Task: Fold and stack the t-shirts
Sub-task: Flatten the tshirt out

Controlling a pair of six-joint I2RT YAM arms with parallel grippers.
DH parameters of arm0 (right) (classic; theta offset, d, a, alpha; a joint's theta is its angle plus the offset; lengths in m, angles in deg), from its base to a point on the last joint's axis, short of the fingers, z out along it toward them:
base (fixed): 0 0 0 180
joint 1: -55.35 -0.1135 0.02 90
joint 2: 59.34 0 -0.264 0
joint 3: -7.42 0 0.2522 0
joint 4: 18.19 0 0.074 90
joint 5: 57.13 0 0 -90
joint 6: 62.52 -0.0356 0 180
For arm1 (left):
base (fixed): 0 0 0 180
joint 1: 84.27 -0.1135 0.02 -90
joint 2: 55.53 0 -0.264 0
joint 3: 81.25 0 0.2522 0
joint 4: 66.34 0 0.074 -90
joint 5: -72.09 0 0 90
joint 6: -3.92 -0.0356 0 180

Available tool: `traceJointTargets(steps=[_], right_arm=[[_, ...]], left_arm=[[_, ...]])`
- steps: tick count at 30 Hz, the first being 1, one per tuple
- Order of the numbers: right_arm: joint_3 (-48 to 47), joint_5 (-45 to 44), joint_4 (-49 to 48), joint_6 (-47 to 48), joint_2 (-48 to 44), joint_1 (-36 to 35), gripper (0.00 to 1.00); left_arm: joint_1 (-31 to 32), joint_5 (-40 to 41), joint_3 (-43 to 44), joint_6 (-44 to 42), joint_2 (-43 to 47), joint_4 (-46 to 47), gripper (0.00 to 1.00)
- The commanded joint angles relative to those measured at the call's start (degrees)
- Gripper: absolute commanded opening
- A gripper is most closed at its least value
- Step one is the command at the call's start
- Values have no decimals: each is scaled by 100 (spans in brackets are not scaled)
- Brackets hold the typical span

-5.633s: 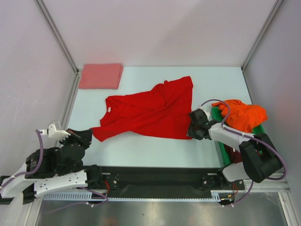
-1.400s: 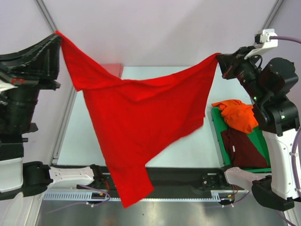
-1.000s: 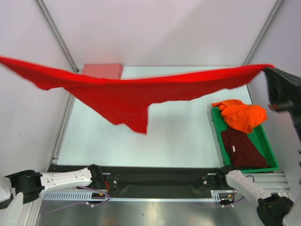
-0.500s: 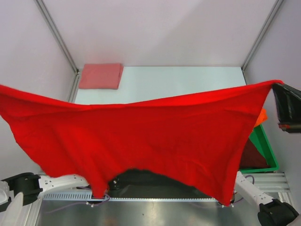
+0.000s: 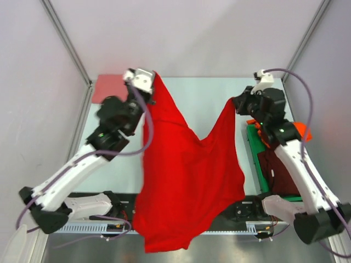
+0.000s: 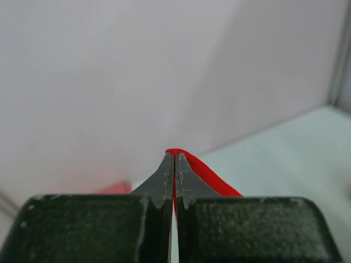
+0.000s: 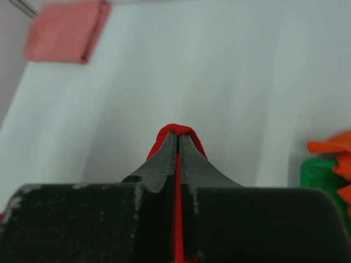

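Note:
The bright red t-shirt (image 5: 186, 175) hangs in the air between my two grippers, sagging in the middle and draping down past the table's near edge. My left gripper (image 5: 151, 82) is shut on its upper left corner; red cloth (image 6: 205, 174) shows pinched at the tips of my left gripper (image 6: 174, 156). My right gripper (image 5: 237, 103) is shut on its upper right corner, with red cloth (image 7: 176, 129) wrapped over the tips of my right gripper (image 7: 179, 136). A folded salmon-pink t-shirt (image 5: 107, 87) lies at the table's far left corner, also in the right wrist view (image 7: 66, 30).
A green bin (image 5: 252, 137) sits at the right edge, holding an orange t-shirt (image 5: 300, 131) and a dark maroon t-shirt (image 5: 274, 170). The orange cloth (image 7: 337, 148) and the bin's edge (image 7: 318, 178) show in the right wrist view. Pale walls enclose the table (image 5: 197, 93).
Both arms have come down and inward from a wide, high spread. The red t-shirt, stretched flat across the view before, now hangs in a deep sag between the grippers.

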Motion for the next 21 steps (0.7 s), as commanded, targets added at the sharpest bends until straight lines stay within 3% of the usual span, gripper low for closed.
traceJointTargets(steps=[1,5,10,16,21], right_arm=[[443,-46,-1363,-94,278,273,0],[657,270,-2137,-182,1305,590,0],[333,420,-2648,-103,2622,712,0],[-248,508,-2420,-42,3267,941,0],[-362,517,-1990,-15,2522,941,0]], left_arm=[[-1138,-201,-879,1159,-201,845,0],[-1991,-342,-1276,1627,-1291,1065,0],[-2712,-536,-697,1864,-2742,742,0],[-3135,-790,-485,1996,-2814,854,0],[-3152,-1168,-204,2058,-2024,636,0]])
